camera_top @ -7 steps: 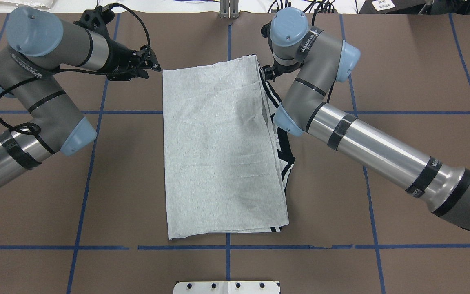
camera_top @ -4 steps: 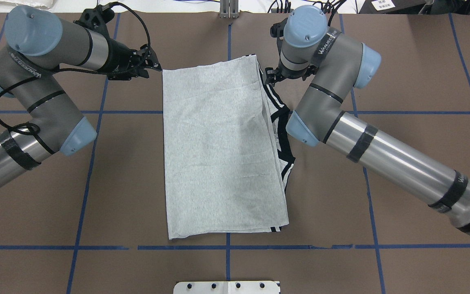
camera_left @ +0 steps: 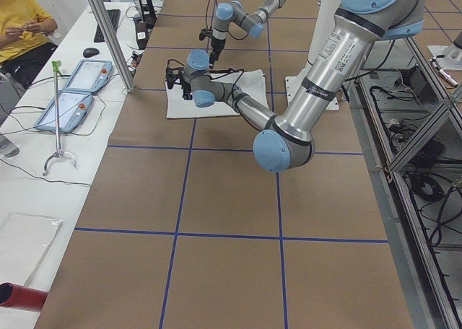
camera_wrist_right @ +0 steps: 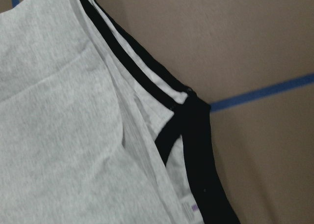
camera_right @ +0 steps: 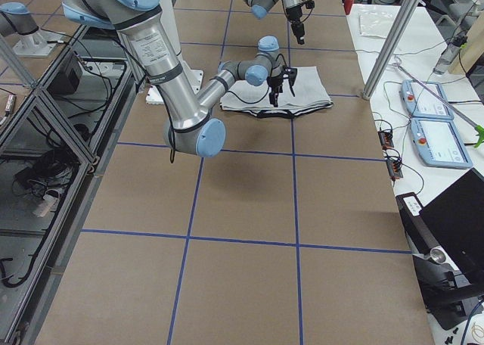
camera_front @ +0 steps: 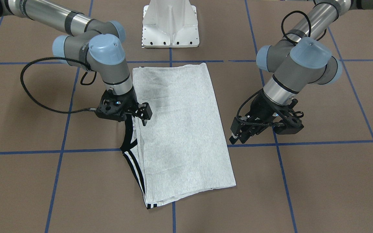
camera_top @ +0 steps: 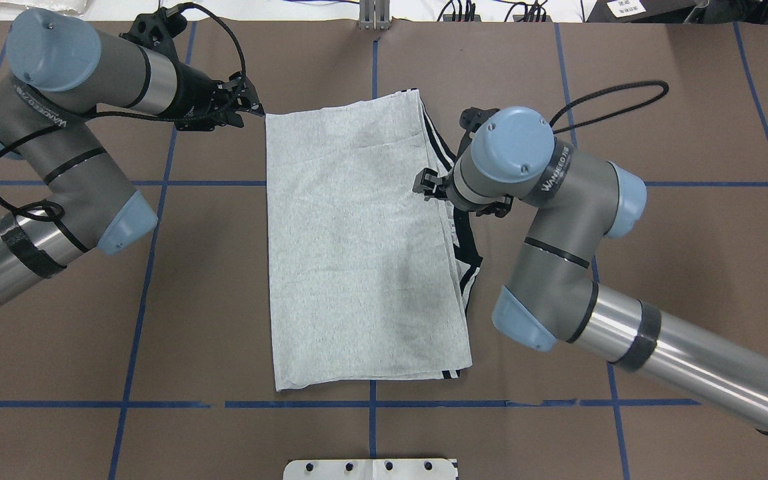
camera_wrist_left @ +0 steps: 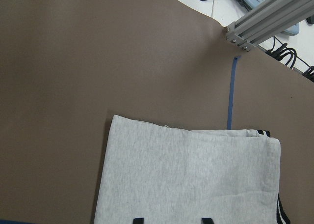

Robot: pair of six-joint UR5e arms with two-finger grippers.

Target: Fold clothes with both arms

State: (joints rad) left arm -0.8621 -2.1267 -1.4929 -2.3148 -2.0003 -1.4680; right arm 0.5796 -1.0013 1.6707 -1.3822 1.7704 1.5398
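Hanging parted and empty, the left fingers (camera_front: 236, 134) wait above the table beside the T-shirt (camera_top: 357, 253) corner.

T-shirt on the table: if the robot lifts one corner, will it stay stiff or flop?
Probably flop: the T-shirt is thin cloth with soft wrinkles. Its folded layers, stripes peeking out, could slide apart. Lying so flat, it's likely light.

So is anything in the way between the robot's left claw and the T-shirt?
No, nothing visible. The left gripper hangs open right beside the far corner of the folded grey T-shirt, and only a bit of bare brown table shows between them.
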